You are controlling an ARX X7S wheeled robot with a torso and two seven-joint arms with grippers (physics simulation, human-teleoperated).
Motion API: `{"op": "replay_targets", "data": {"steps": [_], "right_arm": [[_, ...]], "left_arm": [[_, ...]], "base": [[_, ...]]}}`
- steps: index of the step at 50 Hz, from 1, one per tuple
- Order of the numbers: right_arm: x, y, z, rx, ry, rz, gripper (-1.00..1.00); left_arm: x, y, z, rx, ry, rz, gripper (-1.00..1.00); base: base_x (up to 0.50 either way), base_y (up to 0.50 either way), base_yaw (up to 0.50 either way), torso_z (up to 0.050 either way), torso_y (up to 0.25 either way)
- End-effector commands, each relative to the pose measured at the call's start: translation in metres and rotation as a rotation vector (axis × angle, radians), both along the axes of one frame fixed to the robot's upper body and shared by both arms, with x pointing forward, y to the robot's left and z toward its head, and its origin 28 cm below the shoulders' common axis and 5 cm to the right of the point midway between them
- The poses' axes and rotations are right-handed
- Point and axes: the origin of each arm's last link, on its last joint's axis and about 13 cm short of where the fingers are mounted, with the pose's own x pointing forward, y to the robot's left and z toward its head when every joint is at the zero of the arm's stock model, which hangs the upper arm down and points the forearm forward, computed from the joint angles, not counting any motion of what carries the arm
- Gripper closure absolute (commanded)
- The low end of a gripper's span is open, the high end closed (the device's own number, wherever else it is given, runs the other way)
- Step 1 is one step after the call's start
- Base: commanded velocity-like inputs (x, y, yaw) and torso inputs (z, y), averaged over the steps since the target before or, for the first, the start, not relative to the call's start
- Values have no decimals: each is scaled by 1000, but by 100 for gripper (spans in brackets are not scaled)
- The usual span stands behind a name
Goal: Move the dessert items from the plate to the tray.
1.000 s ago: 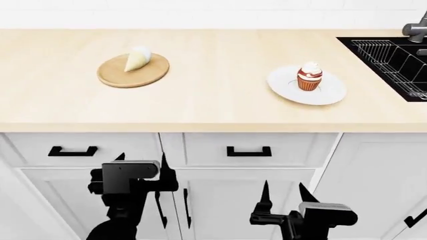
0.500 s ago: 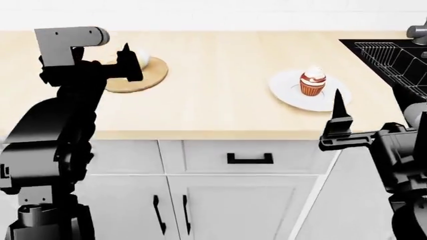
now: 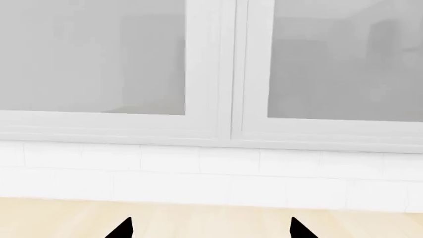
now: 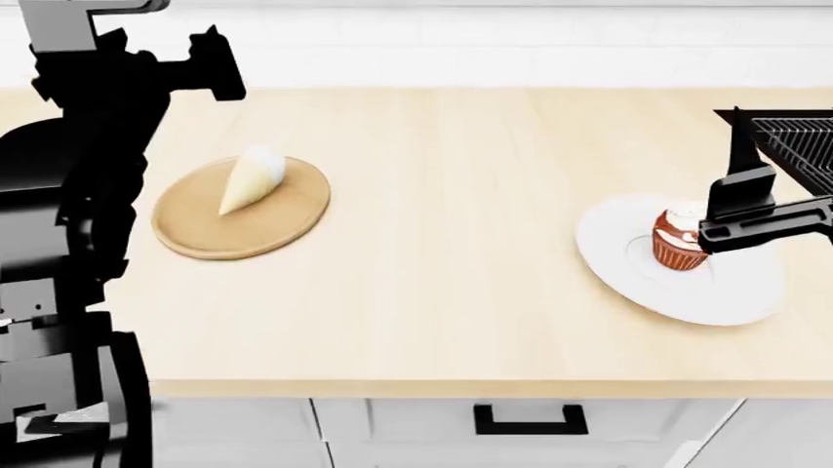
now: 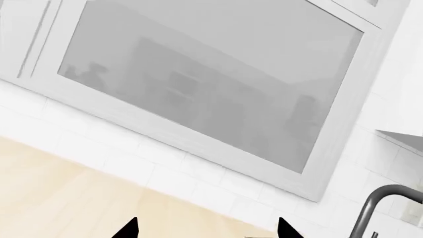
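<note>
Two sweets, well apart on the counter (image 4: 443, 244): cupcake (image 4: 677, 242) upright on the white plate (image 4: 625, 263), right gripper (image 4: 748, 205) just over it, likely lining up a grab. Cone (image 4: 248, 180) flat on the tan disc (image 4: 287, 219). Farther off, left gripper (image 3: 208, 229) raised toward the wall. Fingers apart on both. The disc is the tray. Sink (image 4: 801, 136) beyond the plate.

A pale wooden countertop (image 4: 456, 195) runs beneath white wall tiles (image 3: 211, 173) and frosted windows (image 3: 92, 54).
</note>
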Motion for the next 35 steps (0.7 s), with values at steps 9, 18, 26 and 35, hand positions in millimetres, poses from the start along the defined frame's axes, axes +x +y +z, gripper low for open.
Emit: {"op": "replay_targets", "data": {"steps": [9, 18, 26, 35], "right_arm": [[-7, -9, 17, -17, -4, -36, -100], [-6, -10, 11, 42, 87, -11, -100], [-35, -22, 23, 131, 363, 84, -100], [-46, -20, 12, 174, 528, 202, -100]], "left_arm": [[0, 0, 3, 7, 11, -38, -100], [-1, 0, 2, 8, 12, -42, -100], [-2, -3, -2, 6, 23, -49, -100], [0, -4, -8, 8, 36, -50, -100]], "base": [[500, -127, 0, 0, 2], [56, 0, 0, 0, 0], [0, 0, 0, 0, 0], [0, 0, 0, 0, 0]]}}
